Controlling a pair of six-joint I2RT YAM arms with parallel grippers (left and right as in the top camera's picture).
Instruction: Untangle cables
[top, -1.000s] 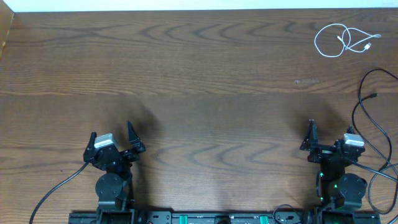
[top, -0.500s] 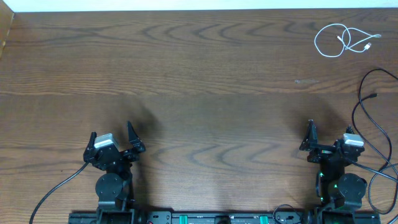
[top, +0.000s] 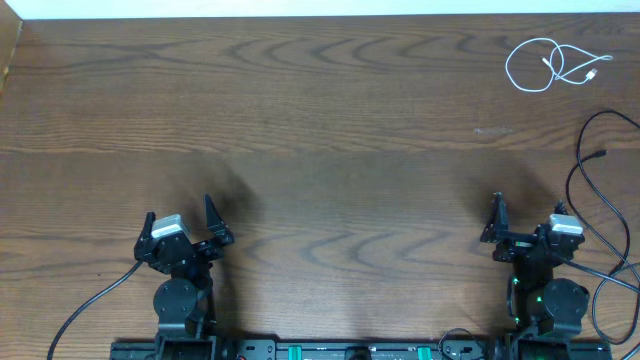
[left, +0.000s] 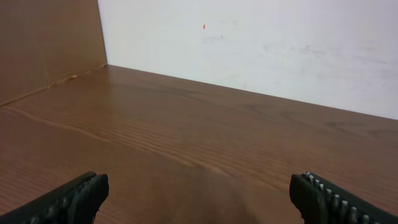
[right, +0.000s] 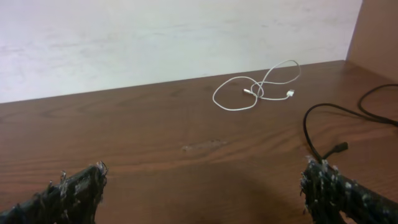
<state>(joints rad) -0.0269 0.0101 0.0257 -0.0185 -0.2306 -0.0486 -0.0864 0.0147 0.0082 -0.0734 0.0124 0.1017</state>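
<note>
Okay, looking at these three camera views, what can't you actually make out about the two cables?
Black cable: the overhead and right wrist views both cut it off at the right edge, so its full length and other end are unseen.
White cable: too small in either view to tell which strand lies on top where its loops cross.
Left wrist view: shows neither cable, only bare table.

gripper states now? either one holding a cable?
Left gripper: open, holding nothing.
Right gripper: open, holding nothing.

matt wood-grain table (top: 320, 120)
</note>
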